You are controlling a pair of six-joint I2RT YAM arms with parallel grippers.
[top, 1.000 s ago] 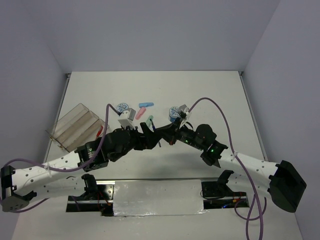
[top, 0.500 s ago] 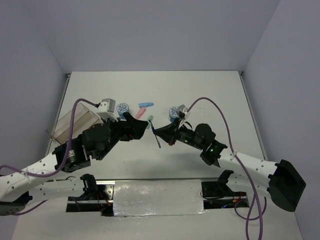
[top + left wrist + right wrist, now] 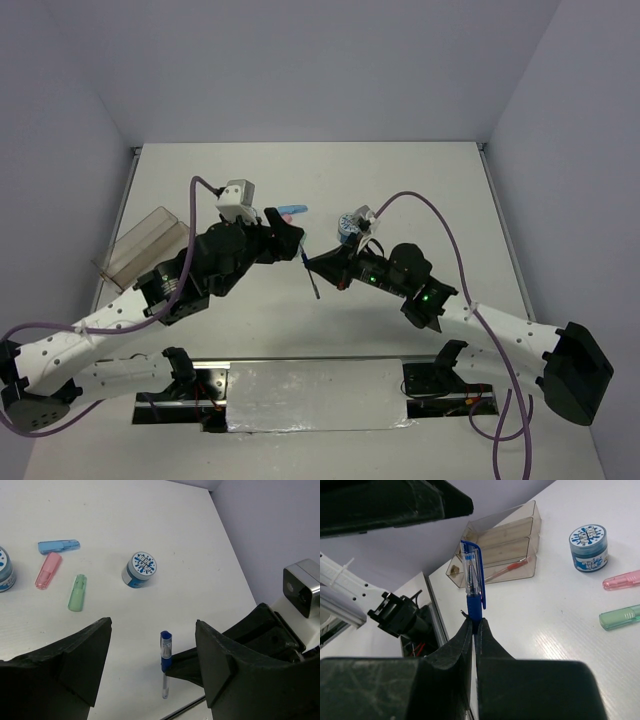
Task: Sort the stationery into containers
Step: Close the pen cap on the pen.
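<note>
Nearest the bases, at table centre, the right gripper (image 3: 318, 263) is clenched on the upper barrel of a blue pen (image 3: 472, 579), which is held cap-up. The pen is clear of the table (image 3: 430, 190). Just beside the pen, at ten o'clock of it, the left gripper (image 3: 288, 233) hangs with jaws spread wide and nothing between them. The blue pen is therefore in hand but not yet filed. The tray (image 3: 140, 242) sits at nine o'clock on the table, well apart from the pen. The right wrist view shows one red pen (image 3: 509, 569) lying in a compartment at the tray's edge, and the other compartments appear bare. Unsorted items lie on the table beyond the grippers, toward twelve o'clock: a green capsule (image 3: 77, 592), a pink capsule (image 3: 47, 570), a blue capsule (image 3: 58, 546) and two jars (image 3: 140, 568), the second at the left wrist view's edge. In my judgement the task is at an early stage. The left arm's forearm and wrist lie across the direct line from pen to tray, so either a handover or a detour is required.
</note>
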